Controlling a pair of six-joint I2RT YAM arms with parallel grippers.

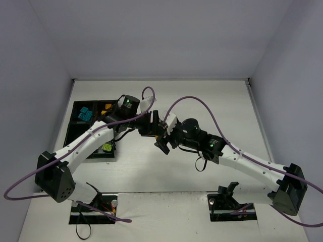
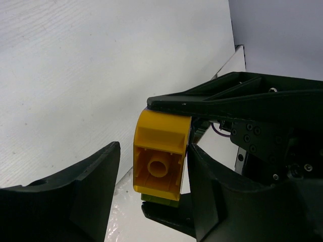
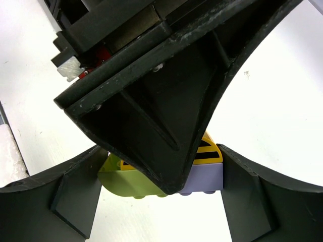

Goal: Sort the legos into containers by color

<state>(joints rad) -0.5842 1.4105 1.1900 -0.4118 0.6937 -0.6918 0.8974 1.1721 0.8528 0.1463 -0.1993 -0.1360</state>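
Observation:
Above mid-table the two grippers meet. My right gripper is shut on a small stack of legos: a lime brick and a lilac brick side by side, with a yellow striped brick on them. My left gripper is open around the yellow brick. Its right finger touches the brick; a gap shows on the left. The black container tray lies at the left, holding teal bricks, orange bricks and a lime brick.
Purple cables loop over both arms. Black base mounts sit at the near edge. Grey walls close the table at the back and on both sides.

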